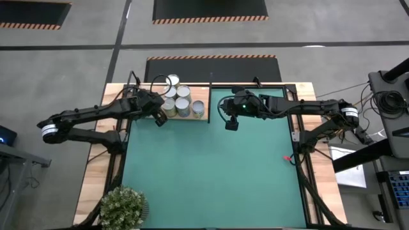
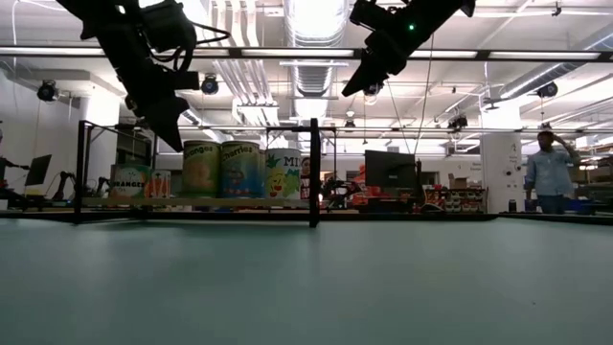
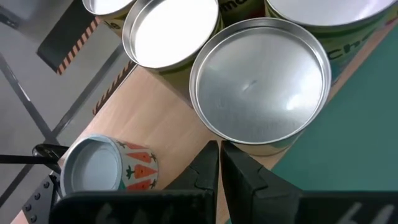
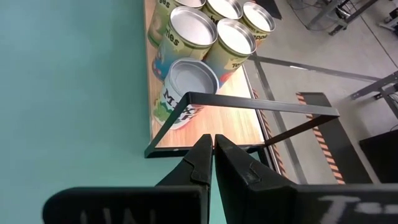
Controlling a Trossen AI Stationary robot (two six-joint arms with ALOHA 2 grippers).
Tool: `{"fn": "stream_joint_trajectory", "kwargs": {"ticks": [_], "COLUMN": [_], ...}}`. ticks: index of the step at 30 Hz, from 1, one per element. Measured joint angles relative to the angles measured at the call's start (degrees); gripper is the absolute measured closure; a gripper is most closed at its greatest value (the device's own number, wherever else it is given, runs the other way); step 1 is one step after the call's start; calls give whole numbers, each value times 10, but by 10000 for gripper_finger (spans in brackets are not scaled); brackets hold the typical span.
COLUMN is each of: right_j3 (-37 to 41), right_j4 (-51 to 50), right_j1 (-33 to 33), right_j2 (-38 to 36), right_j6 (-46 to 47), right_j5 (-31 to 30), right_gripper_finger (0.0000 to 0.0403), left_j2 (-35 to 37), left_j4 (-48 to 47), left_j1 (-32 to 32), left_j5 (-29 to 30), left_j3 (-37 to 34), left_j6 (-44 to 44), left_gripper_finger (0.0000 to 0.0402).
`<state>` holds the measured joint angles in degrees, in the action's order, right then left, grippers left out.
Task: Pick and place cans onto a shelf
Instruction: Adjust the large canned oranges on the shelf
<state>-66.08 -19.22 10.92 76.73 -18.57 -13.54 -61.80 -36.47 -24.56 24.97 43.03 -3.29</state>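
Closest to the lens in the left wrist view, the left hand [image 3: 219,163] hangs with its 2 fingers pressed together and nothing between them, just above the nearest of the cans [image 3: 260,87] and a small carrot-printed tin [image 3: 106,171]. From above, that hand [image 1: 158,118] sits at the near edge of the shelf [image 1: 139,92], the light-wood board at the table's far left corner, where the cans [image 1: 177,101] stand bunched and upright, about 6 of them visible. No can shows on the green mat [image 1: 211,166], so the placing looks finished or nearly so; the step in hand seems to be drawing clear.

The right hand [image 1: 231,122] is also closed and empty, raised over the mat just right of the shelf; its own view looks across a thin black frame [image 4: 249,118] to the same cluster.

To do this well, I judge the left hand should rise straight up before swinging back, since the tins stand touching one another and a sideways brush could topple one into the rest. The black frame rail beside the shelf is the edge to mind on the right arm's side.

Open room is ample: the mat lies bare toward the front, with only a potted plant [image 1: 123,207] at the near left corner and a small red object [image 1: 287,158] near the right rim.
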Motion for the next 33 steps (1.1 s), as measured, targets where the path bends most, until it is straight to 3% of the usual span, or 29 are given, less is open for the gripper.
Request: {"fn": "stream_joint_trajectory", "kwargs": {"ticks": [27,33], "right_j3": [2,28], "right_j4": [-3,10], "right_j1": [0,0], "right_j2": [0,-15], "right_j6": [6,-23], "right_j5": [0,16], "right_gripper_finger": [394,394], "left_j2": [2,44], "left_j4": [5,13], "left_j1": [0,24], "left_j5": [0,-4], "left_j3": [0,-7], "left_j6": [-2,16], "left_gripper_finger": [402,402]}}
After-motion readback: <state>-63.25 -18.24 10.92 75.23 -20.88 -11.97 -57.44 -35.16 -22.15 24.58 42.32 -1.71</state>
